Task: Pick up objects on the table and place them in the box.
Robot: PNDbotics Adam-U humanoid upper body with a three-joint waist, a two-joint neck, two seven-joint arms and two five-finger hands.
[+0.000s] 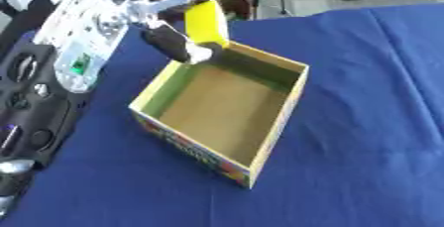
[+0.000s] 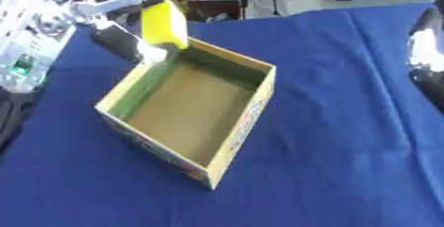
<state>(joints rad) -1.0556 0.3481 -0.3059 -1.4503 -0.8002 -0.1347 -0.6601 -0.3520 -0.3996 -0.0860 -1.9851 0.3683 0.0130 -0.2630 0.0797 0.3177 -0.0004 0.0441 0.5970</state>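
Left hand (image 1: pixel 173 40) holding a yellow object (image 1: pixel 208 23), fingers clamping on it, open box (image 1: pixel 279 117) sitting just below them, blue counter (image 1: pixel 364 122) lying underneath

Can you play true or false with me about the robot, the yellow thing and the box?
1. The left robot hand holds a yellow object. True.
2. The box is full of toys. False: nothing shows inside it.
3. The tablecloth is red. False: it is blue.
4. The yellow object is over the box's far corner. True.
5. The yellow object lies on the box's floor. False: it is held up at the rim.
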